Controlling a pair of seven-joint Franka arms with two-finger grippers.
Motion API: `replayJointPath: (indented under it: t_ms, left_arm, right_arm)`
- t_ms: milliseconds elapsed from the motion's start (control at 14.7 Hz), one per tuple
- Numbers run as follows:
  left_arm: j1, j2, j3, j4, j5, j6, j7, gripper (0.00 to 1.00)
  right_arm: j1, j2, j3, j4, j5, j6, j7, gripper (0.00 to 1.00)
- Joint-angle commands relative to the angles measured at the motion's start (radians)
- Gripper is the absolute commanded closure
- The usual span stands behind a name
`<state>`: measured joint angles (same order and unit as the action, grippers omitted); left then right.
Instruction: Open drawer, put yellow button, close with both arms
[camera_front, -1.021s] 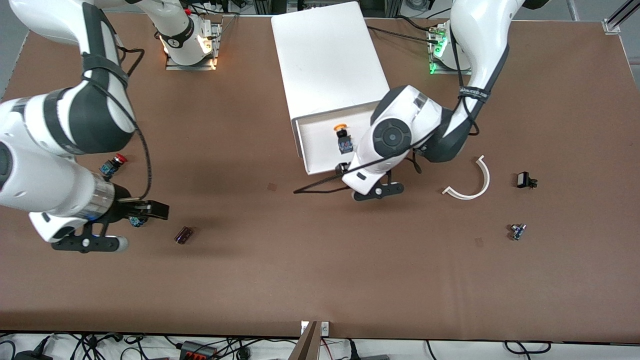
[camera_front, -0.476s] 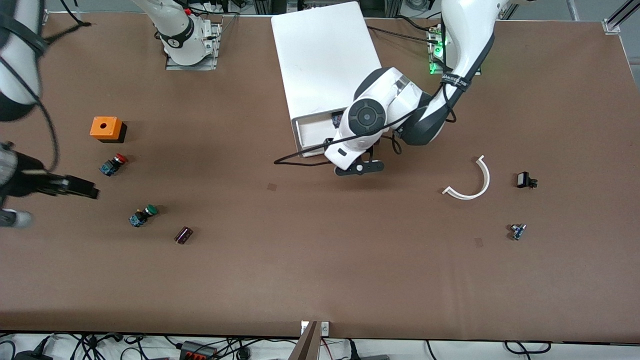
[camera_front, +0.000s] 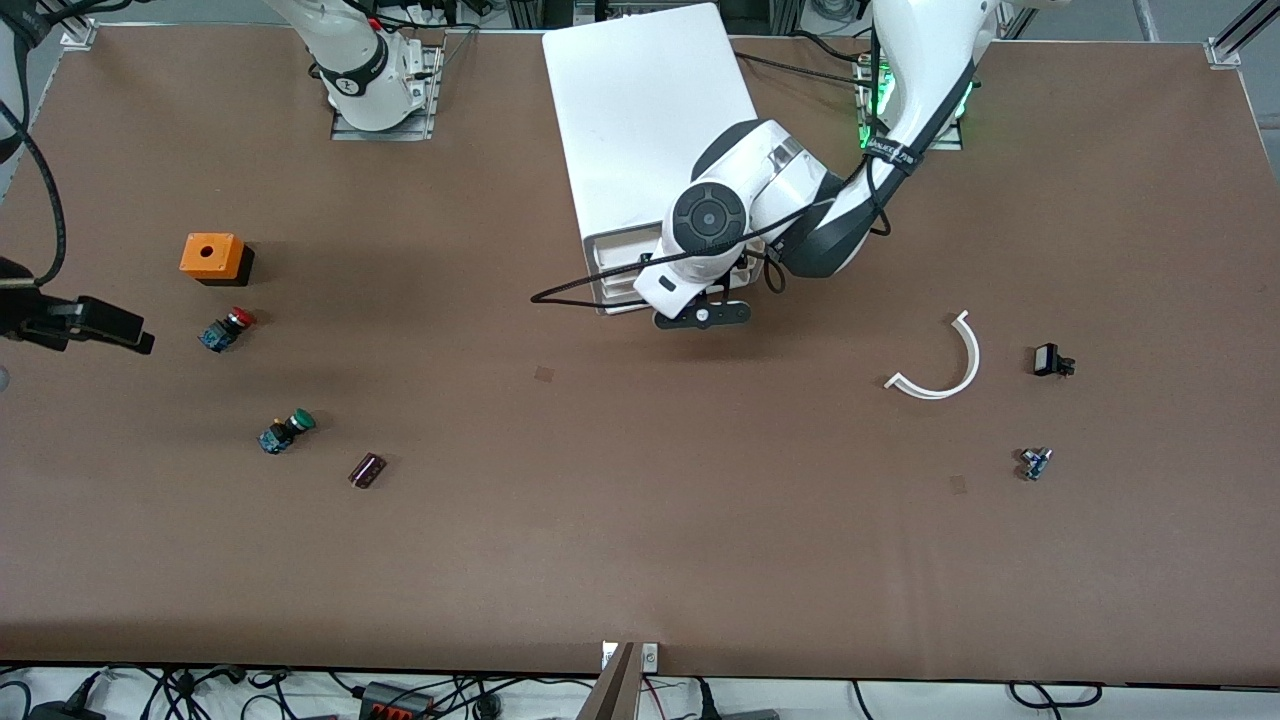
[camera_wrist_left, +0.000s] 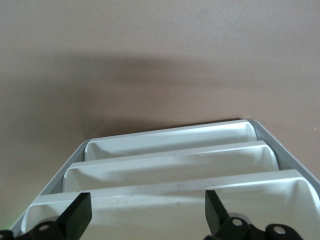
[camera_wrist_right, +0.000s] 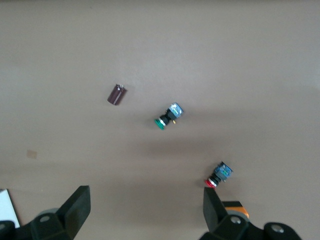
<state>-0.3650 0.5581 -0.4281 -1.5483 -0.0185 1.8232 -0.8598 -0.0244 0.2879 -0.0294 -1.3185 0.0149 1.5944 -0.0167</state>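
The white cabinet (camera_front: 650, 110) stands between the arms' bases. Its top drawer (camera_wrist_left: 170, 200) is pushed in, its front about level with the two drawer fronts beneath it. My left arm's hand (camera_front: 700, 270) is right in front of that drawer. The left gripper (camera_wrist_left: 147, 220) is open, with one finger toward each end of the drawer front and nothing held. The yellow button is hidden. My right gripper (camera_wrist_right: 145, 215) is open and empty, up over the right arm's end of the table (camera_front: 120, 332), beside the red-capped button.
At the right arm's end lie an orange box (camera_front: 211, 256), a red-capped button (camera_front: 228, 327), a green-capped button (camera_front: 286, 431) and a dark cylinder (camera_front: 367, 469). At the left arm's end lie a white curved strip (camera_front: 945, 360) and two small parts (camera_front: 1050, 360) (camera_front: 1035, 462).
The left hand has pushed the top drawer into the cabinet, and the yellow button has gone from sight. The right arm has drawn back toward its table end, uncovering the orange box.
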Motion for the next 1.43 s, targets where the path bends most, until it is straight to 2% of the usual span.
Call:
replayJointPath:
  t_ms: [0,204,749,1089,1361]
  left_arm:
    - [0.014,-0.047,-0.018,-0.056,-0.024,-0.010,-0.005,0.00]
    - [0.014,-0.047,-0.031,-0.062,-0.024,-0.009,-0.005,0.00]
    - [0.009,-0.044,-0.021,-0.042,-0.008,-0.012,0.001,0.00]
    - [0.081,-0.046,-0.021,0.036,0.176,-0.022,0.007,0.00]
    - [0.182,-0.116,-0.020,0.065,0.186,-0.042,0.019,0.00]
  right_arm:
    - [0.011,-0.073,-0.007,-0.100,-0.024,0.024,-0.023,0.00]
    - [0.009,-0.151,-0.007,-0.221,-0.024,0.039,-0.019,0.00]
    - [0.009,-0.252,-0.007,-0.395,-0.032,0.157,-0.028,0.00]
    - [0.009,-0.263,-0.006,-0.386,-0.030,0.162,-0.016,0.00]
    - [0.008,-0.259,-0.006,-0.381,-0.024,0.107,-0.014,0.00]
